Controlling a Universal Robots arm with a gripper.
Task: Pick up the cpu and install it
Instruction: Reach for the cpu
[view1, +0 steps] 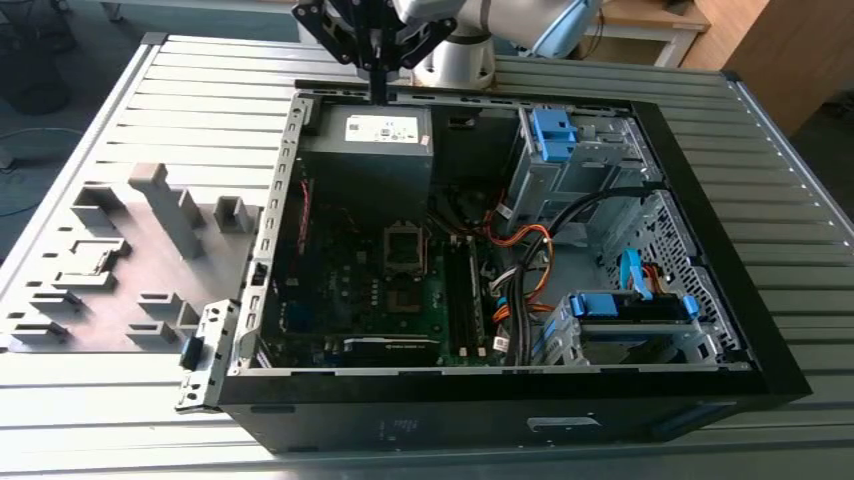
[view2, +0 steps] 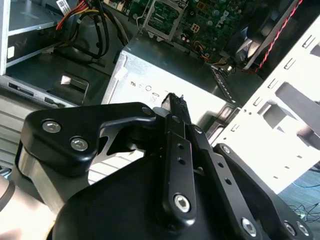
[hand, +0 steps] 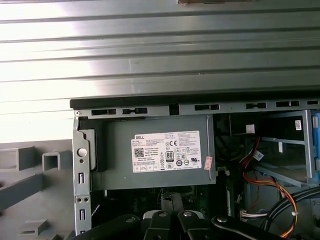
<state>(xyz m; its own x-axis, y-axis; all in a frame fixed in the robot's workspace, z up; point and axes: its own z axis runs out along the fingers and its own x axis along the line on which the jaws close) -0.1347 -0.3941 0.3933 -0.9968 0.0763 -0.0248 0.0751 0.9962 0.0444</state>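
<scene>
Honestly, barely started: black two-finger gripper (view1: 384, 97) hangs above the grey labelled power-supply box (view1: 368, 132), fingers (view2: 173, 131) pinched together on nothing (far as I can tell). Small pale square cpu (view1: 94, 262) seems parked in the grey tray (view1: 160, 282), well apart.

A robotics lab or test workshop, by the look of it: a robot arm (view1: 461, 55) stands at one edge of a ribbed aluminium tabletop (view1: 801, 250), its black gripper (view1: 382, 98) hanging over an opened desktop computer case (view1: 467, 420) with circuit board and wiring laid bare. Beside the case, toward the exterior view's left, lies a grey fixture plate (view1: 134, 272) of moulded part holders. Wooden furniture (view1: 787, 50) and loose floor cables (view1: 16, 135) show beyond the tabletop's edges
</scene>
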